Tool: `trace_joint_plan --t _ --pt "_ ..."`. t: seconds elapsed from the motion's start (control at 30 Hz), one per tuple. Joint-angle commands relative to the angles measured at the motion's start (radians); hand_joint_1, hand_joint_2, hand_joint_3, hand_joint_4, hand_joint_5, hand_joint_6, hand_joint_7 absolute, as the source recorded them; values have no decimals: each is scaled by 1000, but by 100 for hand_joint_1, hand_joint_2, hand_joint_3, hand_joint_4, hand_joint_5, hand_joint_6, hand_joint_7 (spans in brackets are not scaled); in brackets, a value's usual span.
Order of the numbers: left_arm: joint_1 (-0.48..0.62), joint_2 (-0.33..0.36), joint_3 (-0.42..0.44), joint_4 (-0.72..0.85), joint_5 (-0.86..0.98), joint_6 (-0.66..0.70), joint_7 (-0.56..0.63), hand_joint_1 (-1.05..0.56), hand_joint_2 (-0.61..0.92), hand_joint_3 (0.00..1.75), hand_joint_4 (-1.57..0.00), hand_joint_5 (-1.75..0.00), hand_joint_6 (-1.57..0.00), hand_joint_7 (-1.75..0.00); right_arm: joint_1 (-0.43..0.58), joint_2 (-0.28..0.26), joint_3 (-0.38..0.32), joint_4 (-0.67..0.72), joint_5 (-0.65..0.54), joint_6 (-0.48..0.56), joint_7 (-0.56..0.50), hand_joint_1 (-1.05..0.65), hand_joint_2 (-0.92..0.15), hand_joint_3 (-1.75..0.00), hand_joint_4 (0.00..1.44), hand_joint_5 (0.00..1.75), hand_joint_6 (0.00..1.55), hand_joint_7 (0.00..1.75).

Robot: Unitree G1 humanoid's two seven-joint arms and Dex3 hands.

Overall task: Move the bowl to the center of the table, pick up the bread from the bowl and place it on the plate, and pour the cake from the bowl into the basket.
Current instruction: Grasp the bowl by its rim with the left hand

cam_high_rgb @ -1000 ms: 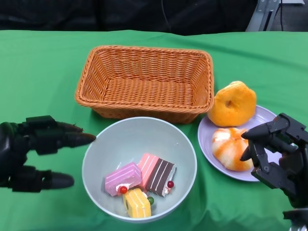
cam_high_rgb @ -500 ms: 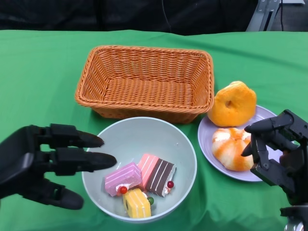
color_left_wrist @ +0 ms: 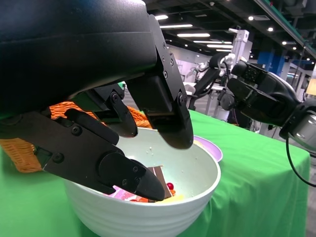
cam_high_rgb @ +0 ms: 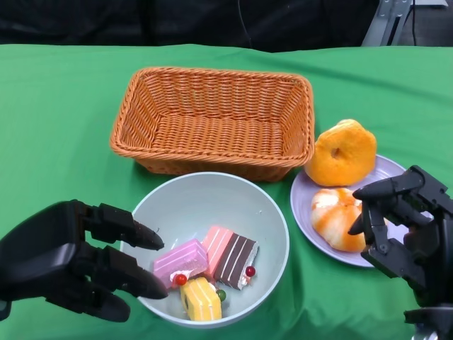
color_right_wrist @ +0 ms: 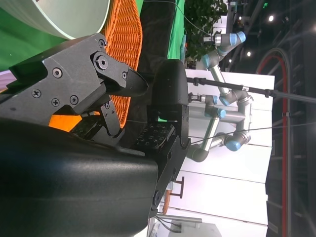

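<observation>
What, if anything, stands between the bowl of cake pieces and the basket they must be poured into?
Nothing visible does. The bowl sits directly in front of the basket, its far rim close to the basket's near wall. The left hand is at the bowl's left rim, empty; the plate with bread lies off to the right.

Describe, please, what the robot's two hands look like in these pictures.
Both are matt black. The left hand has a smooth rounded shell and thick fingers tapering to blunt rounded tips. The right hand looks more angular, built of flat plates; the right wrist view shows small round screw heads along its fingers. A thin black cable shows at the right hand's wrist, but no markings show.
</observation>
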Motion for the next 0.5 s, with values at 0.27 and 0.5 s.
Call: trace_joint_plan --t 0.27,0.5 --pt "1 82 -19 -97 281 87 217 -43 78 0 -89 -15 -117 -2 15 12 5 -26 -1 -8 -17 -9 -63 -96 84 155 79 115" --pt "37 129 -144 -201 366 249 377 -41 69 0 -96 -11 -109 0 30 14 11 -46 -10 -2 -20 -9 -62 -95 85 155 81 114"
